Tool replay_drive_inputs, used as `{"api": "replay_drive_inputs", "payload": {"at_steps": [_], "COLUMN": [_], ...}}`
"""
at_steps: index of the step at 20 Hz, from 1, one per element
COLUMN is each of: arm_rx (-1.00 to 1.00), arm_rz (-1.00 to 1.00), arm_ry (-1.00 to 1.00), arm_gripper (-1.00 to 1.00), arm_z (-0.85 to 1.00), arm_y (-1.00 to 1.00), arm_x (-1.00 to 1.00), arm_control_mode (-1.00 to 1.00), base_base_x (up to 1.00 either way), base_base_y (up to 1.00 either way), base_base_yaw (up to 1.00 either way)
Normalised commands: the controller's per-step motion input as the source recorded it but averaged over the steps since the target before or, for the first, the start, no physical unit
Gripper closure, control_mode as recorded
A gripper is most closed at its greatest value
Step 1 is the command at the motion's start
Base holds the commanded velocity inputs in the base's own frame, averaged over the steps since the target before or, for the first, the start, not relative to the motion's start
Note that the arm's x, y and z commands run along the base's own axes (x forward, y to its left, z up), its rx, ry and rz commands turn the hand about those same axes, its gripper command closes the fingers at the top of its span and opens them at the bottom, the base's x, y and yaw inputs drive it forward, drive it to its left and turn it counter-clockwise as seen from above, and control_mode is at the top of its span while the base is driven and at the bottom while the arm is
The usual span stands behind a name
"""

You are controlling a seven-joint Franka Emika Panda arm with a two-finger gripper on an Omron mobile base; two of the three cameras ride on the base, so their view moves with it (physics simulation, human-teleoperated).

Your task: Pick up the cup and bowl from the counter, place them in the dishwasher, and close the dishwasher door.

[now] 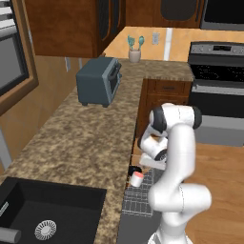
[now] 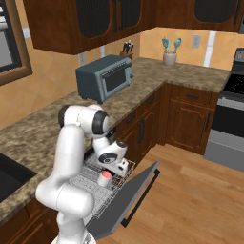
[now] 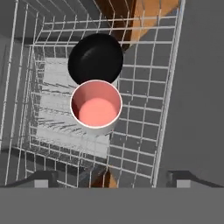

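Below the open gripper (image 3: pixel 109 180), the cup (image 3: pixel 96 107) stands racked.

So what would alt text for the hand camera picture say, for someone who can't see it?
Looking straight down into a pale wire dishwasher rack, a white cup with a pinkish-red inside stands upright beside a small black bowl. The gripper's two dark fingertips sit spread wide at the bottom, holding nothing.

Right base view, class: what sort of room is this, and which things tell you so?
A home kitchen, computer-rendered. The signs: a granite counter over wooden cabinets, a toaster oven standing on it, and an open dishwasher whose rack holds a cup.
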Motion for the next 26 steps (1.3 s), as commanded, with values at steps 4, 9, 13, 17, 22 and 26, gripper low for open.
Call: {"api": "replay_drive_inputs", "payload": {"at_steps": [4, 9, 13, 17, 22, 26], "arm_rx": [0.06, 0.09, 0.10, 0.12, 0.14, 0.32], "arm_rz": [-0.03, -0.06, -0.02, 0.00, 0.00, 0.00], "arm_ry": [-0.35, -0.34, -0.01, 0.00, 0.00, 0.01], "arm_gripper": [-1.00, -1.00, -1.00, -1.00, -1.00, -1.00], "arm_z": [0.90, 0.86, 1.00, 1.00, 0.66, -0.15], "arm_y": [-0.37, -0.24, -0.53, -0.68, -0.73, -0.83], "arm_x": [-0.84, -0.97, -0.41, -0.10, -0.01, 0.00], "arm_control_mode": [-1.00, -1.00, -1.00, -1.00, -1.00, -1.00], "base_base_x": [0.00, 0.00, 0.00, 0.00, 0.00, 0.00], "base_base_y": [0.00, 0.00, 0.00, 0.00, 0.00, 0.00], "base_base_yaw": [0.00, 0.00, 0.00, 0.00, 0.00, 0.00]}}
